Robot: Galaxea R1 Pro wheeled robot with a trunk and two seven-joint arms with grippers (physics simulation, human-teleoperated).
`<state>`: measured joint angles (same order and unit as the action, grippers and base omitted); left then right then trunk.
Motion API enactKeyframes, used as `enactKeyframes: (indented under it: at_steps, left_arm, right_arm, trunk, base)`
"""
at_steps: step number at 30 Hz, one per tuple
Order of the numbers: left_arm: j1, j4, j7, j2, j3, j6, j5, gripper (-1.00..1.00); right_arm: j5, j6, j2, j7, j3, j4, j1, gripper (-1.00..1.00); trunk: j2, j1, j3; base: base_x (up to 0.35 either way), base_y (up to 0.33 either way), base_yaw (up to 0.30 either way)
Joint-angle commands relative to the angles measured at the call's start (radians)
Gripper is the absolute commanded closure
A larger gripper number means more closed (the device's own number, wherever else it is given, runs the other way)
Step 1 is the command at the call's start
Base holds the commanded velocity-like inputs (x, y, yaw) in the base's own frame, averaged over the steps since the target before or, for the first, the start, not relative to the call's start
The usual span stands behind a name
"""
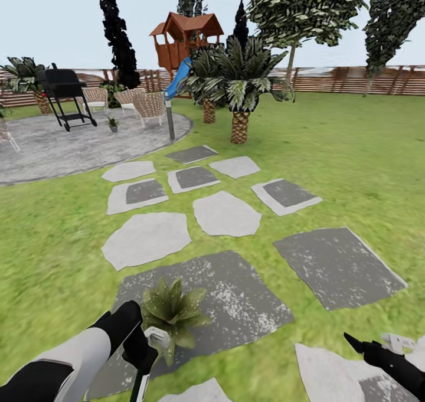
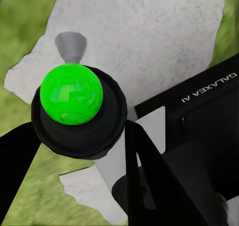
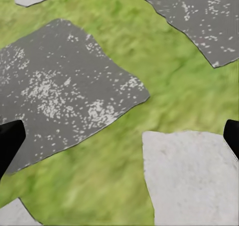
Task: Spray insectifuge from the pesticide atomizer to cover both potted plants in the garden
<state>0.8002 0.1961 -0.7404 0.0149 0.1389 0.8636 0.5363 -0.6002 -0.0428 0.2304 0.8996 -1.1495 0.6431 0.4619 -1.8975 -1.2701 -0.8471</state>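
My left gripper (image 1: 140,355) is shut on the pesticide atomizer (image 1: 154,337) at the bottom left of the head view; its whitish trigger head sits right beside a potted plant (image 1: 171,310). That plant is a low rosette of pointed green leaves on a dark slab (image 1: 248,307). In the left wrist view the atomizer (image 2: 74,111) appears as a dark round body with a bright green ball, between the black fingers (image 2: 149,181). A second small spiky potted plant (image 1: 112,122) stands far off on the round patio (image 1: 71,145). My right gripper (image 1: 378,347) (image 3: 119,141) hangs open over grass and slabs.
Grey stepping slabs (image 1: 227,213) run across the lawn toward the patio. On the patio are a black grill (image 1: 64,92) and wicker chairs (image 1: 147,105), with a thin post (image 1: 170,121) at its edge. Two palms (image 1: 239,95), a playhouse with a slide (image 1: 184,42) and the wooden fence (image 1: 354,78) stand behind.
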Motion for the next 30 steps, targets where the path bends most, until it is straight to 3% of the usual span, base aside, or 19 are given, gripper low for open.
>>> enactKeyframes:
  at_steps: [1, 24, 30]
  left_arm:
    - [0.000, 0.002, -0.008, 0.001, 0.008, 0.003, 0.002, 1.00]
    - [0.000, 0.002, -0.008, 0.001, 0.006, 0.003, 0.002, 1.00]
    - [0.000, 0.003, -0.008, 0.001, 0.005, 0.003, 0.002, 1.00]
  right_arm:
    - [-0.004, -0.004, 0.000, 0.007, -0.006, 0.001, 0.001, -1.00]
    - [-0.004, -0.003, 0.002, 0.006, -0.007, 0.000, 0.001, -1.00]
    - [-0.004, -0.003, 0.004, 0.007, -0.007, 0.000, 0.001, -1.00]
  trunk:
    - [0.000, 0.000, -0.001]
    - [0.000, 0.000, -0.001]
    - [0.000, 0.000, -0.001]
  base:
    - [0.151, -0.279, 0.282]
    - [0.008, -0.317, 0.079]
    - [0.000, -0.014, 0.027]
